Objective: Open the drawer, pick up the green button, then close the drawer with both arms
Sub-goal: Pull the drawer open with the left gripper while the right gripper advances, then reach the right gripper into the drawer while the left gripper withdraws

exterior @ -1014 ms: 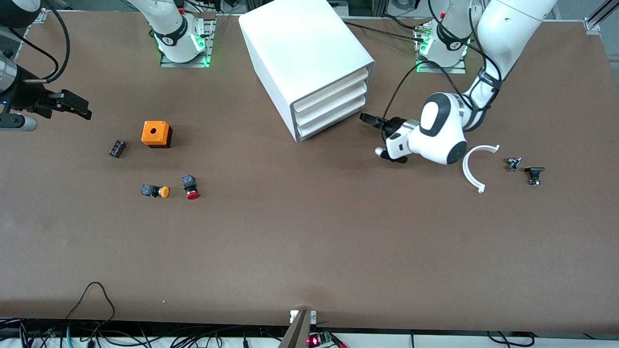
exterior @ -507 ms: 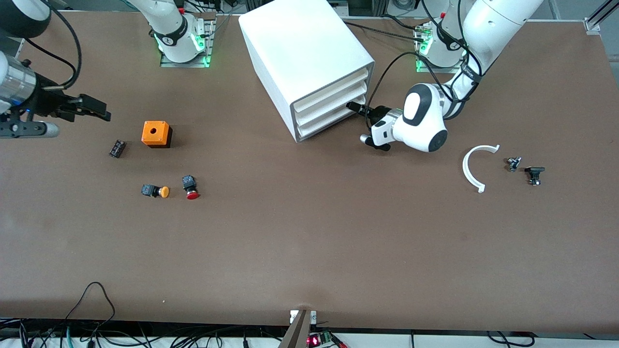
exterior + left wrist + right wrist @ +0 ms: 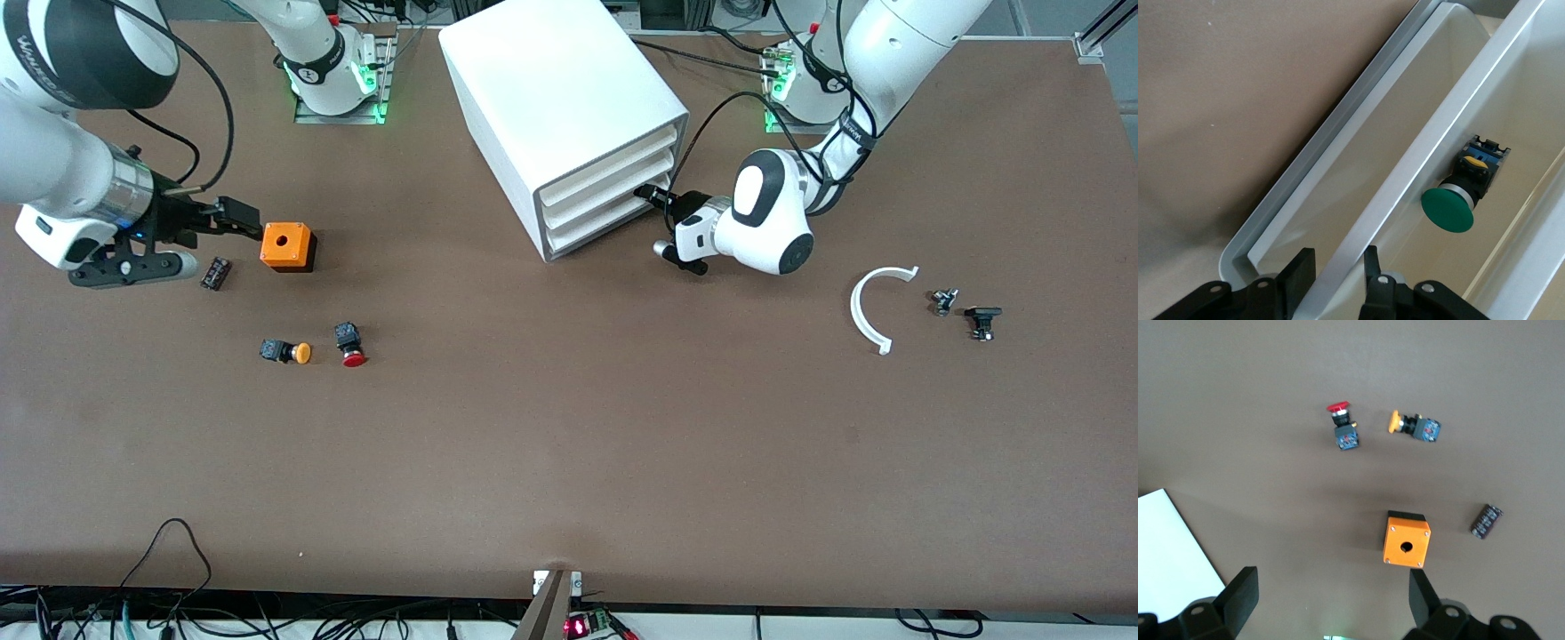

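Note:
The white cabinet (image 3: 560, 107) stands at the table's back middle with its three drawers pushed in; the lowest drawer (image 3: 605, 227) faces the left arm's end. My left gripper (image 3: 653, 196) is at the drawer fronts. In the left wrist view it (image 3: 1336, 273) is closed, with the drawer's front lip (image 3: 1405, 193) between its fingers. The green-capped button (image 3: 1447, 210) lies inside the tray just past that lip. My right gripper (image 3: 236, 213) is open and empty over the table beside the orange box (image 3: 286, 246); it also shows in the right wrist view (image 3: 1331, 597).
A red-capped button (image 3: 353, 358), an orange-capped button (image 3: 289, 352) and a small black part (image 3: 216, 273) lie near the orange box. A white curved piece (image 3: 871, 307) and two small black parts (image 3: 944, 301) lie toward the left arm's end.
My left gripper has moved in to the cabinet and now grips the drawer lip. My right arm has swung in from the table's end to beside the orange box.

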You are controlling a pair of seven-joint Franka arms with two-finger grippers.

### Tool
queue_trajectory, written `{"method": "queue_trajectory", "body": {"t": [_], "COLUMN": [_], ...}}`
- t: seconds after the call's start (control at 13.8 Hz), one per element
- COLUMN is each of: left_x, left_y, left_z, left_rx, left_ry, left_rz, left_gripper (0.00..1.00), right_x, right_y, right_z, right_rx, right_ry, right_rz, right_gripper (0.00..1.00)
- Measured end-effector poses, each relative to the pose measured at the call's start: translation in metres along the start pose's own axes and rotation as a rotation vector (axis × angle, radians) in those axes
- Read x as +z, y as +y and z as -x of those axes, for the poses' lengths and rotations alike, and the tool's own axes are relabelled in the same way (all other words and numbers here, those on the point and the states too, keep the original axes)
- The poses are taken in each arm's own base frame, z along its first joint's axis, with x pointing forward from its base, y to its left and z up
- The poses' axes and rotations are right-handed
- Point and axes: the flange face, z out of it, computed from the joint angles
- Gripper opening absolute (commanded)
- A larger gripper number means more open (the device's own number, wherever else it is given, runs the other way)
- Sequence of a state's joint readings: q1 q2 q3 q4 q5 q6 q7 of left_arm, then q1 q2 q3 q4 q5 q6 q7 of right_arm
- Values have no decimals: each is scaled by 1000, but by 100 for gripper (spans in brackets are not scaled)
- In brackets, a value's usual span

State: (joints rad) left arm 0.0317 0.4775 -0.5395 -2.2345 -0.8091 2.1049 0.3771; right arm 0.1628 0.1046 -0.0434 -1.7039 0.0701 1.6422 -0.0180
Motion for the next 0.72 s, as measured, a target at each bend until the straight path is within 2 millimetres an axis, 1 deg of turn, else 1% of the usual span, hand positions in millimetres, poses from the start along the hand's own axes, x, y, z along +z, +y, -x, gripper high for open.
{"method": "queue_trajectory", "body": {"t": [0.07, 0.14, 0.22, 0.36, 0.43, 0.51, 0.58, 0.65, 0.72], "left_x": [-6, -19, -40, -91, -111, -125, -133, -138, -141], "left_y": [-2, -9, -19, -43, -48, -48, -45, -43, -43], "left_z": [-2, -6, -11, -22, -26, -30, -33, -35, -36], "left_rx": [-3, -12, -22, -30, -19, -4, 9, 16, 16], "left_ry": [14, 46, 91, 187, 217, 234, 245, 252, 259], "left_rz": [3, 7, 12, 12, -6, -22, -28, -33, -39], "left_gripper": [0, 0, 0, 0, 0, 0, 27, 97, 100], "right_x": [2, 6, 10, 22, 28, 33, 35, 38, 40], "right_y": [-10, -23, -36, -66, -81, -95, -106, -114, -122], "right_z": [-8, -16, -23, -36, -40, -43, -47, -50, -51], "right_rx": [-17, -38, -60, -106, -131, -152, -168, -180, -193], "right_ry": [7, 17, 28, 34, 34, 44, 59, 74, 86], "right_rz": [3, 7, 12, 20, 24, 28, 29, 30, 31], "right_gripper": [100, 100, 100, 100, 100, 100, 100, 100, 100]}}
